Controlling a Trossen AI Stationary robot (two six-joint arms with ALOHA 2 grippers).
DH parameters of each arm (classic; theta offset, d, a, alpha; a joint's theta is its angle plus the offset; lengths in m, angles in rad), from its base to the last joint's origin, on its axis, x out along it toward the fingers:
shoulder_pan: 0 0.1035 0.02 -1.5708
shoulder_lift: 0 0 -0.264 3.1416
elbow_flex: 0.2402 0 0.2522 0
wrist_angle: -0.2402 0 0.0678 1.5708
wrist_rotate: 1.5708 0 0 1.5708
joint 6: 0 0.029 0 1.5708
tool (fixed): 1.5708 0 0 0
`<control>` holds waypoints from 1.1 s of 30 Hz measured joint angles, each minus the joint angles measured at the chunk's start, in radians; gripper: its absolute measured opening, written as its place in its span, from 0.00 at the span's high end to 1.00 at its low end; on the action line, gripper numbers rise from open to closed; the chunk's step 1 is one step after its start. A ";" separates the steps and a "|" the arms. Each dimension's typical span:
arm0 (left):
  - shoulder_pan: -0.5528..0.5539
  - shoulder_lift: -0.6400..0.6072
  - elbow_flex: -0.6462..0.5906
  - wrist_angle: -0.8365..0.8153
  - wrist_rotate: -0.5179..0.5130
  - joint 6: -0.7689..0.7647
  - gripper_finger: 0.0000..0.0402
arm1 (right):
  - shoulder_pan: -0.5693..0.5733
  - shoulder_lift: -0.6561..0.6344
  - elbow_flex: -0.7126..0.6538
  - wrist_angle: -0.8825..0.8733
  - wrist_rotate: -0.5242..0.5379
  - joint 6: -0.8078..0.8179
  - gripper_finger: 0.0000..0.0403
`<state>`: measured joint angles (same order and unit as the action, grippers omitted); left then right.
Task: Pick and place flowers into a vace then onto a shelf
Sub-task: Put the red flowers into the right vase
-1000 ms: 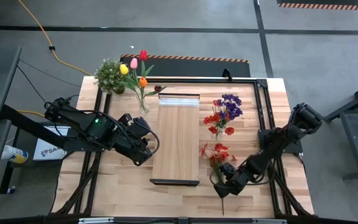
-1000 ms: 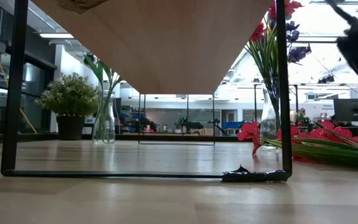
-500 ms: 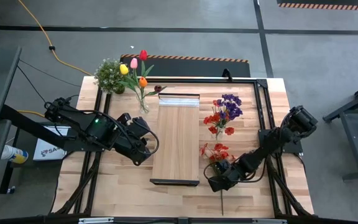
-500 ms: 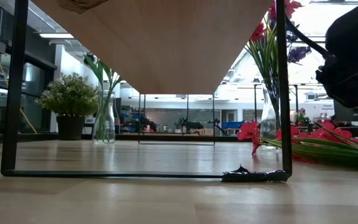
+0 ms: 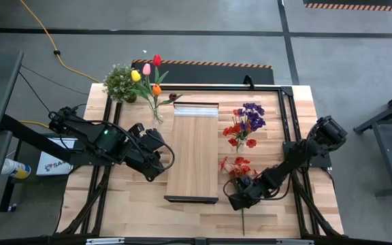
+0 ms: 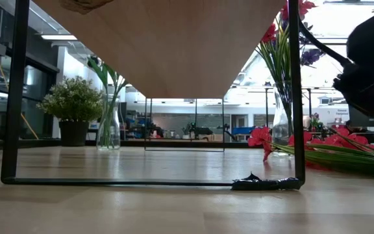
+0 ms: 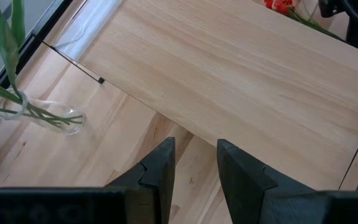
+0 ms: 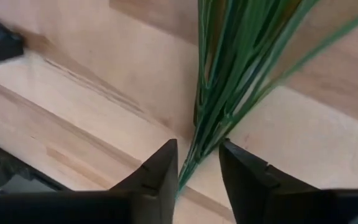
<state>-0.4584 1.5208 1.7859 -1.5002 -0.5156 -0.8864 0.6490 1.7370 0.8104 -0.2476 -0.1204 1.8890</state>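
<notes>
A bunch of red-petalled flowers [image 5: 235,167] lies flat on the table to the right of the shelf [image 5: 194,150]. Its green stems [image 8: 210,93] run toward the near edge. My right gripper [image 5: 239,197] has come down over those stems and is closing on them. The shelf is a raised light board on a black frame [image 6: 15,97]. Two glass vases stand on the table: one holds tulips [image 5: 152,82], the other holds purple and red flowers [image 5: 245,122]. My left gripper [image 5: 156,163] hovers by the shelf's left long edge, narrowly open with nothing between its fingers [image 7: 160,168]. My right gripper is closing its two fingers on the bundle of green stems [image 8: 194,158], about midway along the stems. It comes from above, slanting down, with the fingers across the stems. The flowers still lie on the table, blossoms [image 6: 333,140] toward the far side.
A bushy potted plant [image 5: 120,83] stands at the far left corner beside the tulip vase [image 7: 55,115]. The black frame's legs and rails [image 6: 295,97] border the shelf close to my right gripper. Bare wood lies along the near edge.
My right gripper has sunk toward the table and shifted a little toward the shelf, coming down onto the stems of the lying flowers. The flowers have stayed where they were.
</notes>
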 joint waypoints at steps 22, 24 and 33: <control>0.000 0.000 0.000 0.002 -0.003 -0.007 0.62 | 0.080 0.003 -0.001 -0.004 -0.044 0.024 0.99; 0.000 0.000 0.000 0.002 -0.003 -0.008 0.62 | 0.085 0.003 -0.001 -0.006 -0.049 0.025 0.98; 0.000 0.000 0.000 0.002 -0.003 -0.008 0.62 | 0.119 -0.004 -0.001 -0.021 -0.060 0.040 0.99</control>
<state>-0.4585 1.5208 1.7857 -1.4982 -0.5182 -0.8944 0.7679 1.7328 0.8092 -0.2685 -0.1805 1.9288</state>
